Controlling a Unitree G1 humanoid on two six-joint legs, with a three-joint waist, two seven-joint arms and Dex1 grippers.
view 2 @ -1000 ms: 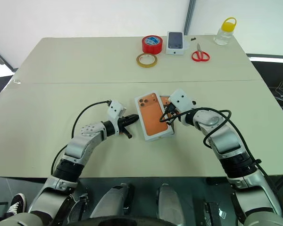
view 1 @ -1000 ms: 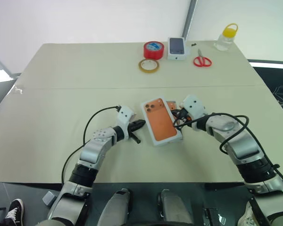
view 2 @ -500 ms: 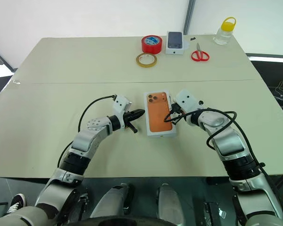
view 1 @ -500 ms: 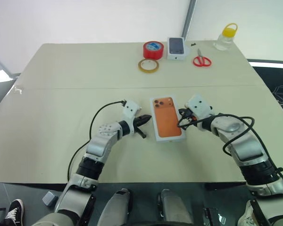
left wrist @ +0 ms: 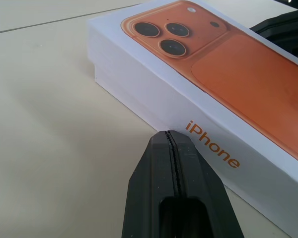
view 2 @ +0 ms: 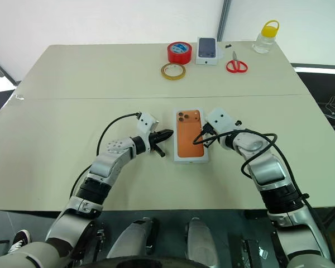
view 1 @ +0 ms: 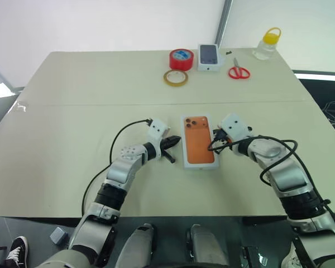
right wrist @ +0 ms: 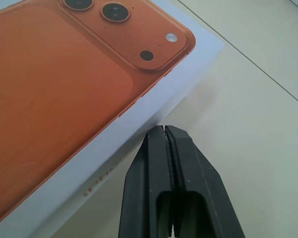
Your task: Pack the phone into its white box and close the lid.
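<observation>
Now the lid (view 1: 200, 139) sits on the box's base, flanked by 2 pincers: left gripper (left wrist: 170, 136) and right gripper (right wrist: 165, 131), both pressed together, empty.

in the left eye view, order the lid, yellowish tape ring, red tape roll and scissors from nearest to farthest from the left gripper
From the left gripper:
1. lid, right beside its tips, mid-table.
2. yellowish tape ring, toward the far edge.
3. red tape roll, just behind the ring.
4. scissors, far edge, off to the right.
</observation>
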